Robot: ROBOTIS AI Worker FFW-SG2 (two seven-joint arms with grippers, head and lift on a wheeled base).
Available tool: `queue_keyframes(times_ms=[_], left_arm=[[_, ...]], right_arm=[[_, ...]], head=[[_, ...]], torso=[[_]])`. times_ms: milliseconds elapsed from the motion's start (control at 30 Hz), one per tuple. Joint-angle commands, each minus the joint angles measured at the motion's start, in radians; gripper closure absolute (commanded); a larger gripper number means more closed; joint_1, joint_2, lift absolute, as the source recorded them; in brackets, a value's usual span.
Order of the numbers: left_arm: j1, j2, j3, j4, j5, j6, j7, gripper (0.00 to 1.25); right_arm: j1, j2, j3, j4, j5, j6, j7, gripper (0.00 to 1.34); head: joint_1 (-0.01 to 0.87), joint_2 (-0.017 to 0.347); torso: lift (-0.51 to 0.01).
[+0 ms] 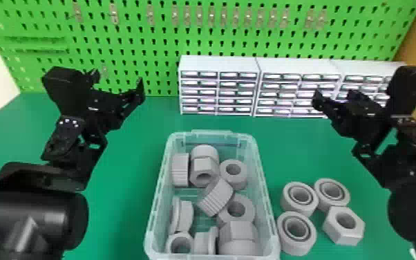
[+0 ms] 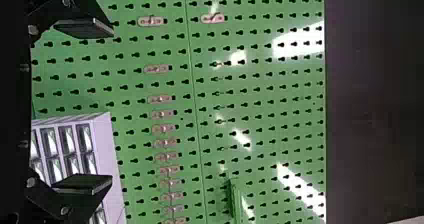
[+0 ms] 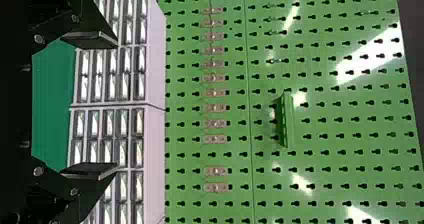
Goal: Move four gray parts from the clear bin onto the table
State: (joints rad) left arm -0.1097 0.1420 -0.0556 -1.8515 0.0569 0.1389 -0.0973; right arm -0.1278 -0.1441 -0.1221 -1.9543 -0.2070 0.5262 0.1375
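The clear bin (image 1: 159, 193) stands mid-table with several gray parts inside, among them a ring (image 1: 233, 174) and a ribbed part (image 1: 215, 197). On the table right of the bin are a gray hex nut (image 1: 344, 225) and three gray round rings: one at the back left (image 1: 300, 197), one at the back right (image 1: 332, 193) and one in front (image 1: 296, 232). My left gripper (image 1: 119, 83) is raised left of the bin; in its wrist view the gripper (image 2: 95, 106) is open and holds nothing. My right gripper (image 1: 333, 98), raised beyond the loose parts, is likewise open and unloaded in its wrist view (image 3: 100, 105).
White drawer cabinets (image 1: 219, 84) line the table's back edge, and a green pegboard (image 1: 162, 41) with small metal hooks rises behind them. Green tabletop (image 1: 128, 193) lies between my left arm and the bin.
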Motion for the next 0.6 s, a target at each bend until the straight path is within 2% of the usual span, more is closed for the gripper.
queue_keyframes(times_ms=[0,567], left_arm=[[0.001,0.001,0.0,0.0,0.001,-0.001,-0.001,0.24],[0.007,0.005,-0.001,0.0,0.015,-0.001,0.001,0.24]], right_arm=[[-0.001,-0.003,0.005,0.0,0.0,0.0,-0.001,0.4],[0.002,-0.012,0.009,0.0,-0.005,0.014,-0.001,0.4]], head=[[0.678,0.034],[0.678,0.034]], torso=[[-0.05],[-0.05]])
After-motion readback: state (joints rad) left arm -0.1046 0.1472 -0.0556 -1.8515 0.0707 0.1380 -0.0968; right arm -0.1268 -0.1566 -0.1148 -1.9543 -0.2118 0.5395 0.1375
